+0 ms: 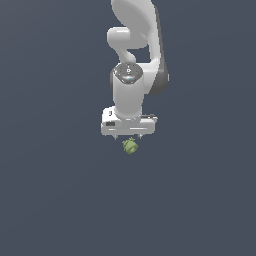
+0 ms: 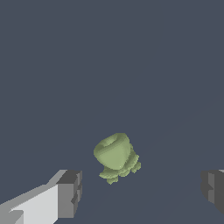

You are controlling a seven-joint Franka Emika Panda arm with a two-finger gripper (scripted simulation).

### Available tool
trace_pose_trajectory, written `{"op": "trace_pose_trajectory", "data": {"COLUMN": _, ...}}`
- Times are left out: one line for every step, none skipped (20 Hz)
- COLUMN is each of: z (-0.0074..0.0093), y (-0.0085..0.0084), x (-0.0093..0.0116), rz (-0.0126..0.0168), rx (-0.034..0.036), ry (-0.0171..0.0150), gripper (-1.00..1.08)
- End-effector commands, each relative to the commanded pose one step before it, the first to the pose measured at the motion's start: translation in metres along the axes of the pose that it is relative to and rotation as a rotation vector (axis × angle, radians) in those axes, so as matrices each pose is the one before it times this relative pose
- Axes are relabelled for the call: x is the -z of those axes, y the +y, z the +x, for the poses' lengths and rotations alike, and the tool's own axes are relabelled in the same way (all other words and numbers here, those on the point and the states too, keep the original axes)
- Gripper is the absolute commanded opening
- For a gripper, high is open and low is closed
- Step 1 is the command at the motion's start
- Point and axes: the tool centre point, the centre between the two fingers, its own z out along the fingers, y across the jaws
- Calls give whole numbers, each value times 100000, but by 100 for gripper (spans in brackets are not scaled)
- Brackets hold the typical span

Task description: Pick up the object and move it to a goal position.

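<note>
The object (image 1: 130,146) is a small olive-green lumpy thing lying on the dark floor just below the white gripper (image 1: 128,137) in the exterior view. Seen from the wrist, the object (image 2: 115,156) has a rounded cup-like end and small knobs at its base. It lies between the two dark fingertips (image 2: 70,193), nearer one of them, with clear gaps on both sides. The gripper (image 2: 142,190) is open and holds nothing. The fingers point straight down over the object.
The white arm (image 1: 135,50) rises behind the gripper towards the exterior view's top. Plain dark grey floor (image 1: 60,200) spreads all around, with no other objects or edges in sight.
</note>
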Motion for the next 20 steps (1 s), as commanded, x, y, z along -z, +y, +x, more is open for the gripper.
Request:
{"op": "trace_pose_trajectory", "data": {"z": 0, "y": 1, "x": 0, "rz": 0, "rx": 0, "ry": 0, "gripper": 100}}
{"op": "trace_pose_trajectory", "data": {"z": 2, "y": 55, "x": 18, "rz": 0, "rx": 0, "ry": 0, "gripper": 100}}
{"op": "trace_pose_trajectory", "data": {"z": 11, "y": 130, "x": 42, "rz": -91, "rx": 27, "ry": -24, "gripper": 100}}
{"op": "trace_pose_trajectory", "data": {"z": 18, "y": 219, "x": 69, "rz": -144, "rx": 41, "ry": -39, "gripper": 100}}
{"op": "trace_pose_trajectory", "data": {"z": 23, "y": 307, "x": 97, "rz": -193, "rx": 53, "ry": -54, "gripper": 100}}
{"op": "trace_pose_trajectory", "data": {"z": 25, "y": 398, "x": 126, "rz": -232, "rx": 62, "ry": -67, "gripper": 100}}
{"op": "trace_pose_trajectory", "data": {"z": 24, "y": 416, "x": 131, "rz": -249, "rx": 64, "ry": -75, "gripper": 100}}
{"op": "trace_pose_trajectory", "data": {"z": 16, "y": 328, "x": 104, "rz": -193, "rx": 47, "ry": -60, "gripper": 100}}
{"op": "trace_pose_trajectory", "data": {"z": 10, "y": 241, "x": 76, "rz": -129, "rx": 29, "ry": -41, "gripper": 100}}
{"op": "trace_pose_trajectory", "data": {"z": 6, "y": 144, "x": 45, "rz": -91, "rx": 18, "ry": -30, "gripper": 100}}
{"op": "trace_pose_trajectory", "data": {"z": 0, "y": 60, "x": 22, "rz": 0, "rx": 0, "ry": 0, "gripper": 100}}
{"op": "trace_pose_trajectory", "data": {"z": 0, "y": -51, "x": -17, "rz": 0, "rx": 0, "ry": 0, "gripper": 100}}
{"op": "trace_pose_trajectory", "data": {"z": -1, "y": -84, "x": -32, "rz": 0, "rx": 0, "ry": 0, "gripper": 100}}
{"op": "trace_pose_trajectory", "data": {"z": -7, "y": -17, "x": -8, "rz": 65, "rx": 68, "ry": 25, "gripper": 100}}
{"op": "trace_pose_trajectory", "data": {"z": -9, "y": 0, "x": -31, "rz": -15, "rx": 168, "ry": 3, "gripper": 100}}
{"op": "trace_pose_trajectory", "data": {"z": -17, "y": -9, "x": -51, "rz": -5, "rx": 331, "ry": 13, "gripper": 100}}
{"op": "trace_pose_trajectory", "data": {"z": -26, "y": -16, "x": -78, "rz": -3, "rx": 483, "ry": 21, "gripper": 100}}
{"op": "trace_pose_trajectory", "data": {"z": -35, "y": -36, "x": -106, "rz": 1, "rx": 654, "ry": 30, "gripper": 100}}
{"op": "trace_pose_trajectory", "data": {"z": -44, "y": -48, "x": -134, "rz": 5, "rx": 810, "ry": 39, "gripper": 100}}
{"op": "trace_pose_trajectory", "data": {"z": -53, "y": -65, "x": -161, "rz": 9, "rx": 975, "ry": 48, "gripper": 100}}
